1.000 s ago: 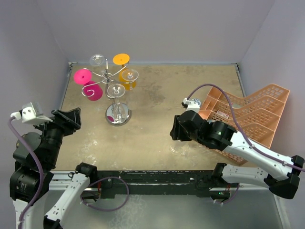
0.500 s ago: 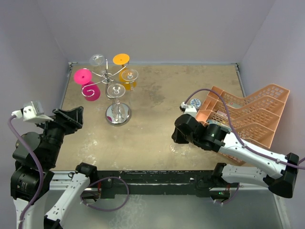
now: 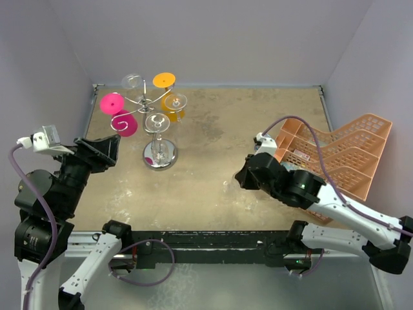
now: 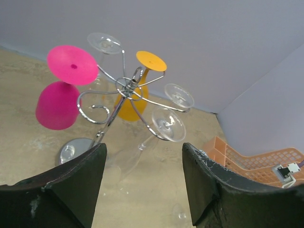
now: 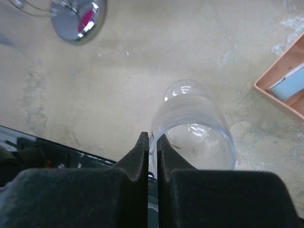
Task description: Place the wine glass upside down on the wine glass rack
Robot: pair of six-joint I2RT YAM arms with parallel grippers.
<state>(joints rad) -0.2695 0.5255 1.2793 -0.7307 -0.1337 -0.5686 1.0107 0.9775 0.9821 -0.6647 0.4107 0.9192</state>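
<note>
Right pincer [image 5: 152, 141] is narrowed onto the rim wall of the clear wine glass [image 5: 192, 128], mouth toward the wrist. This grip likely leaves the stem free for hanging. The glass is near the tabletop [image 3: 213, 129] front, well apart from the rack [image 3: 152, 106]. Whether it is lifted cannot be told. Left pincer [image 4: 142, 187] is wide, empty and facing the rack.

Four clear glasses [image 4: 167, 124], one pink glass [image 4: 56, 105], one orange glass [image 4: 128, 107], one rack [image 3: 161, 163] and one crate [image 3: 342, 152] are counted.
</note>
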